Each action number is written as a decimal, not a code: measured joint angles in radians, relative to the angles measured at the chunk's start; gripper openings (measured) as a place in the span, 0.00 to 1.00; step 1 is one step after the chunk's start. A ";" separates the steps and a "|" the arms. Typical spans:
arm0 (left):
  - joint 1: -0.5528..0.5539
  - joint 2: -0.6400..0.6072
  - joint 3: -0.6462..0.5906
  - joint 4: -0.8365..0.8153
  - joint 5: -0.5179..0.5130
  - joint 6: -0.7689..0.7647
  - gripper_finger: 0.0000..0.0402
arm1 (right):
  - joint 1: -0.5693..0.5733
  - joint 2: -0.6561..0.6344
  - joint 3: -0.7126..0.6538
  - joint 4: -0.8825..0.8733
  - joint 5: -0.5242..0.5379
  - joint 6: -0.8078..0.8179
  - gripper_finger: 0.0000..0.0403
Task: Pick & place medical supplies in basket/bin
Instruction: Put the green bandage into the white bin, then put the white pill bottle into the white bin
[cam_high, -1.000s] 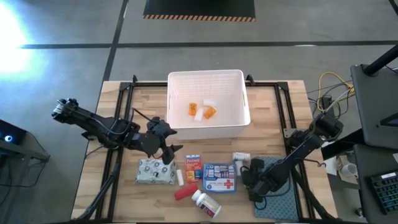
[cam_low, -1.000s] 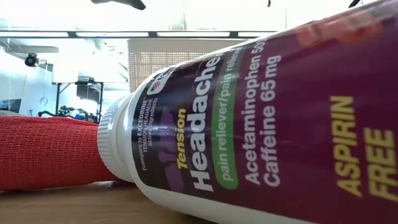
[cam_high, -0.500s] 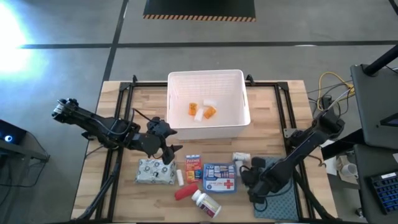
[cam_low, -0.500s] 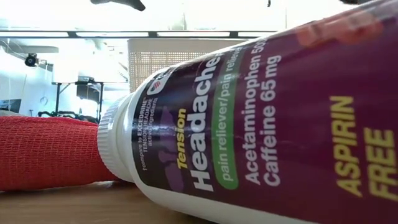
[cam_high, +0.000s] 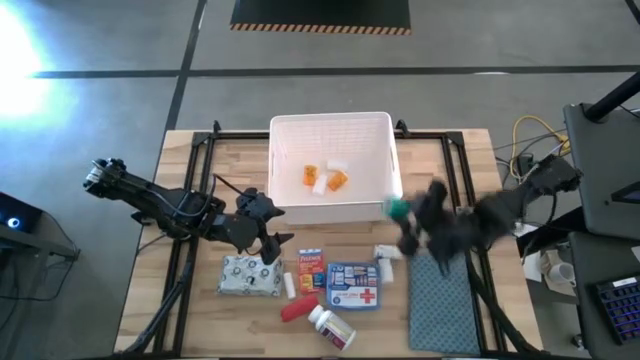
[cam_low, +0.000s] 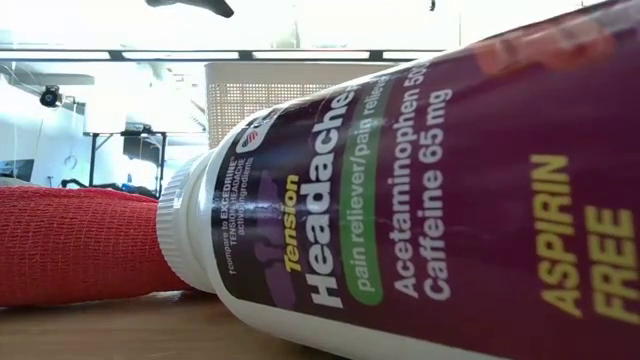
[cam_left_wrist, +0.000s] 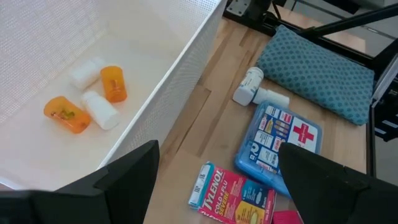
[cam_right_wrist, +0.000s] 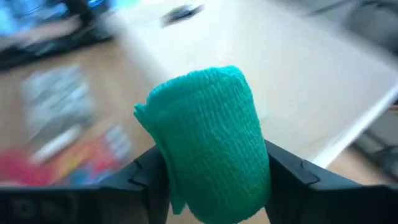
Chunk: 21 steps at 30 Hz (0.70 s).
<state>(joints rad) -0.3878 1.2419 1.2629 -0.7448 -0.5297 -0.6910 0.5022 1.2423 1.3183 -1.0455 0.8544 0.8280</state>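
My right gripper (cam_high: 402, 213) hangs blurred just off the white bin's (cam_high: 283, 131) near right corner, shut on a green tape roll (cam_right_wrist: 208, 140). My left gripper (cam_high: 271, 247) waits open by the bin's near left corner, above a grey patterned pack (cam_high: 248, 275). Two orange vials (cam_left_wrist: 114, 83) and white bottles lie in the bin. On the table lie a red-blue box (cam_high: 311, 268), a blue red-cross pouch (cam_high: 353, 286), a red tube (cam_high: 294, 310), a white pill bottle (cam_high: 331, 326) and two small white bottles (cam_high: 388, 254). My right gripper pinches the green tape roll between its two fingers, one finger (cam_right_wrist: 152, 177) on each side of the roll's wound wall (cam_right_wrist: 171, 162). The roll stands out beyond the fingertips and is lifted clear of the table. The arm reaches in from the table's right.
A teal-grey patterned mat (cam_high: 440, 305) lies on the near right of the table. Black frame rails (cam_high: 460, 190) run along both sides. In the low view the lying pill bottle (cam_low: 420, 200) and the red tube (cam_low: 75, 245) block nearly everything.
My right gripper has left the teal mat, where it stood low, and gone up and quickly toward the far edge, up to the bin's near right corner. The green tape roll now shows in it. The mat lies bare where the gripper was.
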 joint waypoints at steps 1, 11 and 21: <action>0.000 0.000 0.000 0.000 0.000 0.000 0.76 | -0.063 -0.007 0.009 0.025 0.004 -0.053 0.47; 0.000 0.000 0.000 -0.034 0.000 -0.064 0.76 | -0.602 0.022 0.111 0.172 -0.322 -0.361 0.77; 0.000 0.000 0.000 -0.122 0.000 -0.205 0.76 | -0.450 0.021 0.196 -0.190 -0.441 -0.471 0.87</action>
<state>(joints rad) -0.3878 1.2419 1.2625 -0.8665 -0.5293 -0.8956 0.0524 1.2636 1.5140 -1.2355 0.4136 0.3565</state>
